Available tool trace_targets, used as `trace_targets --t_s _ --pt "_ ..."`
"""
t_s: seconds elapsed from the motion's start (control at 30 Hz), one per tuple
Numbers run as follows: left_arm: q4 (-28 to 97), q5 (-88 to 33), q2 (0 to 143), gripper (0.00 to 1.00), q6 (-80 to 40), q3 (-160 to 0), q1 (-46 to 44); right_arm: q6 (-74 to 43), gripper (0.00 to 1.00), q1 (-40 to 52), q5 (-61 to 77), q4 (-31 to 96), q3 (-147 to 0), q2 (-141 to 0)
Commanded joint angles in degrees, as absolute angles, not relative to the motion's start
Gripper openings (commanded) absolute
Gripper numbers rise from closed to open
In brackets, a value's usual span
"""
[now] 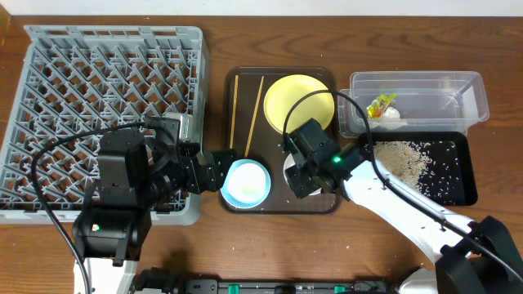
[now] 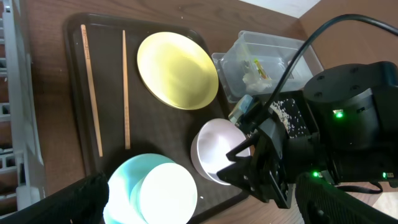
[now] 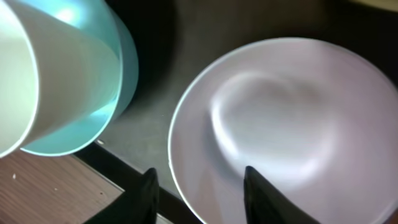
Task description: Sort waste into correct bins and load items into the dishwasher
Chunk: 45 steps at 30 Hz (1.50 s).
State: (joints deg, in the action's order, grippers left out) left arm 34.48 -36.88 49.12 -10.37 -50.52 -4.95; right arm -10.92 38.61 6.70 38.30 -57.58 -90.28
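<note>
The white bowl (image 1: 292,182) (image 3: 292,124) sits upright at the front right of the brown serving tray (image 1: 278,147). My right gripper (image 1: 297,170) (image 3: 199,170) is open astride its near rim, one finger outside and one inside, with a gap on both sides. Beside it stands the light blue bowl (image 1: 245,184) (image 2: 124,186) with the white cup (image 2: 168,196) inside. My left gripper (image 1: 214,171) (image 2: 205,210) is wide open just left of that bowl, holding nothing. The yellow plate (image 1: 298,100) and two chopsticks (image 1: 235,114) lie further back on the tray.
The grey dish rack (image 1: 106,82) fills the left side. A clear tub (image 1: 441,90) at the right holds the snack wrapper (image 1: 380,106) and a white scrap (image 1: 392,116). In front of it, the black tray (image 1: 453,175) carries rice grains (image 1: 404,155).
</note>
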Motion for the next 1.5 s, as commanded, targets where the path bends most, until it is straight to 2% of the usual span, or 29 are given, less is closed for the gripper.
trace_targets --t_s 0.0,0.13,0.33,0.47,0.63,0.9,1.03,1.13,1.27,1.47 --pt "34.2 -36.4 49.0 0.96 -10.2 -51.7 -5.1 -11.1 0.49 38.9 8.0 39.0 -60.1 -88.8" --pt "34.3 -36.4 49.0 0.96 -10.2 -51.7 -5.1 -11.1 0.56 38.4 10.7 41.5 -65.1 -87.3" --pt "38.0 -35.4 49.0 0.96 -10.2 -51.7 -5.1 -12.9 0.55 38.7 18.7 43.9 -72.1 -87.3" --pt "38.4 -31.9 49.2 0.96 -10.8 -51.7 -5.1 -17.2 0.55 40.4 18.4 43.3 -72.0 -88.9" --pt "40.1 -21.5 48.1 0.96 -18.8 -51.7 -4.0 -18.2 0.53 42.0 18.1 41.8 -71.8 -95.5" --pt "42.5 -18.1 46.3 0.96 -19.5 -51.7 0.5 -18.4 0.29 43.0 19.6 39.4 -71.8 -103.8" --pt "45.0 -18.2 46.4 0.96 -19.6 -51.7 2.1 -18.4 0.06 42.4 19.9 39.3 -72.2 -103.3" --pt "45.5 -19.3 46.4 0.96 -19.6 -51.7 2.1 -18.4 0.01 40.9 20.0 40.1 -73.5 -101.3" --pt "43.9 -27.4 46.8 0.96 -20.2 -51.7 2.9 -16.4 0.01 36.4 23.3 41.2 -76.3 -96.7" --pt "34.1 -57.8 50.9 0.95 -21.8 -51.7 8.9 -4.3 0.01 26.6 43.5 40.7 -79.6 -89.7"
